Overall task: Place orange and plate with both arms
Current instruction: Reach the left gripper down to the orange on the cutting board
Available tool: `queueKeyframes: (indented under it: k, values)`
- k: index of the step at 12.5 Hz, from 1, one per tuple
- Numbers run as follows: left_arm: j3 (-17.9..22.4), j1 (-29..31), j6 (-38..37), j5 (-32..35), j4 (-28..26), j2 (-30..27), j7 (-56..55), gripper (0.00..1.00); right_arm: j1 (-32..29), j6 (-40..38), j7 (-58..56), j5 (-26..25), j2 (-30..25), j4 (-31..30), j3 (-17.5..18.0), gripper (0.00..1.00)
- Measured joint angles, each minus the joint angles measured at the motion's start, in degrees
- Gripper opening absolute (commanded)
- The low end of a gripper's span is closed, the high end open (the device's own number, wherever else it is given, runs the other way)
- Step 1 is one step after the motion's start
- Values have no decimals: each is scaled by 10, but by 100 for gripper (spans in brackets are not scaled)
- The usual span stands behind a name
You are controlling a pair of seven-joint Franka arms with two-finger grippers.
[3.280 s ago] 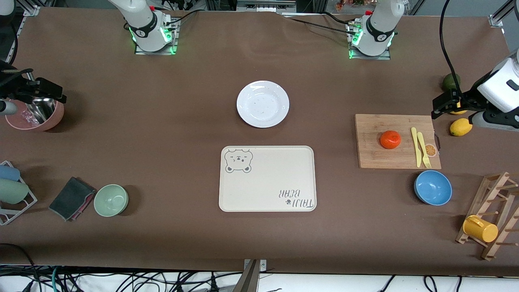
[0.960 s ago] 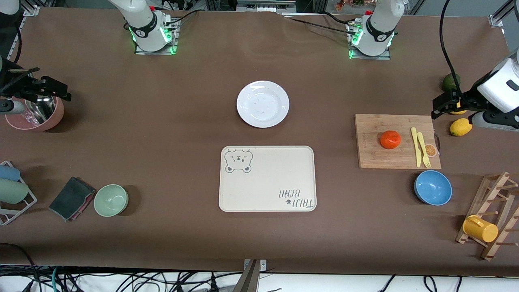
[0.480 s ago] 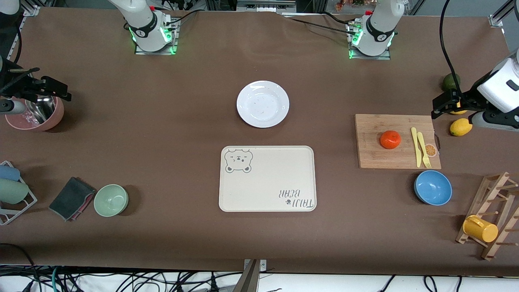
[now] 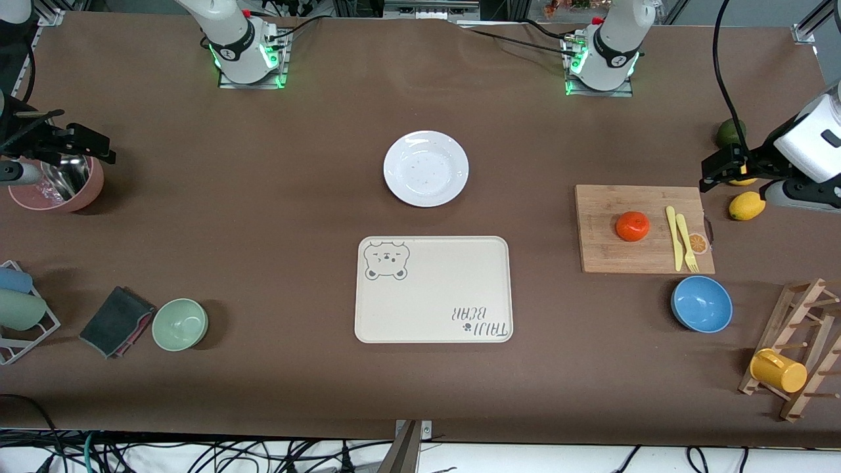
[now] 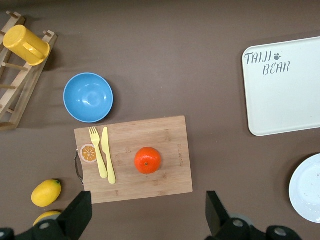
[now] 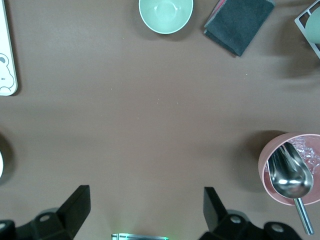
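Observation:
The orange (image 4: pixel 633 226) sits on a wooden cutting board (image 4: pixel 604 253) toward the left arm's end of the table. The white plate (image 4: pixel 426 168) lies mid-table, farther from the front camera than the cream bear tray (image 4: pixel 433 289). My left gripper (image 4: pixel 716 172) hangs open over bare table just off the board's edge, with nothing in it. In the left wrist view the orange (image 5: pixel 148 160) lies ahead of the open left gripper (image 5: pixel 147 215), and the plate (image 5: pixel 307 187) shows at the frame's edge. My right gripper (image 4: pixel 85 150) hangs open and empty beside the pink bowl; it also shows in the right wrist view (image 6: pixel 145 210).
A yellow knife and fork (image 4: pixel 681 238) share the board. Two lemons (image 4: pixel 746 205) and a dark green fruit (image 4: pixel 729 133) lie by the left gripper. A blue bowl (image 4: pixel 702 303), a rack with a yellow cup (image 4: pixel 778 370), a green bowl (image 4: pixel 180 324), a cloth (image 4: pixel 117 320) and the pink bowl with a scoop (image 4: pixel 62 187) ring the table.
The right gripper has shifted slightly toward the table's middle since the earliest frame. Over the last second nothing has visibly moved.

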Motion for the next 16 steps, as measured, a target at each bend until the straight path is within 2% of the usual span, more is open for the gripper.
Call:
queueKeyframes:
  k: [3, 6, 8, 11, 16]
  values:
    - [1, 12, -5, 0, -5, 24, -14, 100, 0, 0, 0, 0, 0, 0, 0, 100]
    - [2, 21, -2, 0, -10, 81, -47, 100, 0, -1, 0, 0, 0, 0, 0, 100]
    - [2, 23, 29, 3, -32, 110, -52, 100, 0, -2, 0, 0, 0, 0, 0, 100]
    - [2, 26, 148, 9, -129, 110, -54, 100, 0, -3, 0, 0, 0, 0, 0, 100]
    - [2, 39, 347, 9, -322, 64, -54, 100, 0, -5, 0, 0, 0, 0, 0, 100]
